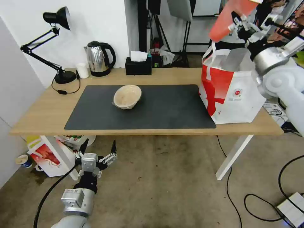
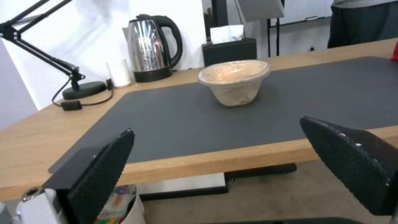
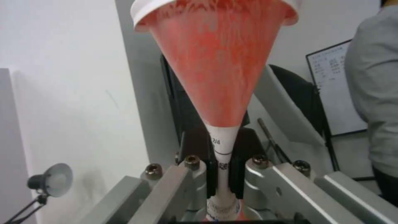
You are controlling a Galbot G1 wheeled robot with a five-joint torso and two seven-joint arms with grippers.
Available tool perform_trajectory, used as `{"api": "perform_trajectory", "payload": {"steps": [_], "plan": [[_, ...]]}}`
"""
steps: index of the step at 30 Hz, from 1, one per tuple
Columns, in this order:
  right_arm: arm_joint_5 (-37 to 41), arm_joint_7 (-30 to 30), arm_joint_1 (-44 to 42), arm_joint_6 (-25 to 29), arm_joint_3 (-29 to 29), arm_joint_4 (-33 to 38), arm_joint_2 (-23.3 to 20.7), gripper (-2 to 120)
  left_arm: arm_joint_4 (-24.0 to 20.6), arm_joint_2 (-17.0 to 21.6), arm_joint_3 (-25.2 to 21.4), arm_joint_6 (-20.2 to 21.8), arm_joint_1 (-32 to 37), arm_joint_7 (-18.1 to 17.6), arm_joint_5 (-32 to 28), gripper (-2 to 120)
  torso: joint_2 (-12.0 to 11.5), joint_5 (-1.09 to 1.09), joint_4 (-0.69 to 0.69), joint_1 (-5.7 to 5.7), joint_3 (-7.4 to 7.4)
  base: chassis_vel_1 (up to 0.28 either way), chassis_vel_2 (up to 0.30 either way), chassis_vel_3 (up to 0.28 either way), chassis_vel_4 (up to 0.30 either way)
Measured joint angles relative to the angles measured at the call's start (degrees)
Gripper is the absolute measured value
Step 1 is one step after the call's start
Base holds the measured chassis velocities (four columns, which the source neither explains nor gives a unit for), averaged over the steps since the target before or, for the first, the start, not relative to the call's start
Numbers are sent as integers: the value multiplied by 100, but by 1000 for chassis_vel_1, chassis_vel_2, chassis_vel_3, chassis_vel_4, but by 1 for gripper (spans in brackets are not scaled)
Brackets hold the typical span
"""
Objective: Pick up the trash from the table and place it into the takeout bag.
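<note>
Red cup [image 1: 227, 19]: clamped in right gripper [image 1: 243, 26], tilted over takeout bag [image 1: 232, 91]; likely light, crushable. Beige pulp bowl [image 1: 127, 96]: upright on mat [image 1: 177, 109]; light, stiff; best pinched at rim. Left gripper [image 1: 98, 151]: spread wide, in front of table [image 1: 41, 114]

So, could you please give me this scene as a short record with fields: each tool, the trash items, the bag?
right tool: the right tool is shut on the red cup, raised above the takeout bag
left tool: the left tool is open, low in front of the table, just above its height
beige pulp bowl: the beige pulp bowl sits on the dark grey mat, untouched
takeout bag: stands open at the table's right end
other things: kettle, desk lamp, black tissue box along the back
</note>
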Motion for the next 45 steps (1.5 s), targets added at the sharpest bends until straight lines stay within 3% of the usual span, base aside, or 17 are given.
{"api": "perform_trajectory", "payload": {"steps": [17, 45], "plan": [[-741, -190, -359, 267, 310, -529, 55, 5, 0, 0, 0, 0, 0, 0, 0, 100, 0, 0, 0, 0, 0, 0, 0, 0, 0], [-1692, -420, 308, 596, 34, -1609, 537, 5, 0, 0, 0, 0, 0, 0, 0, 100, 0, 0, 0, 0, 0, 0, 0, 0, 0]]}}
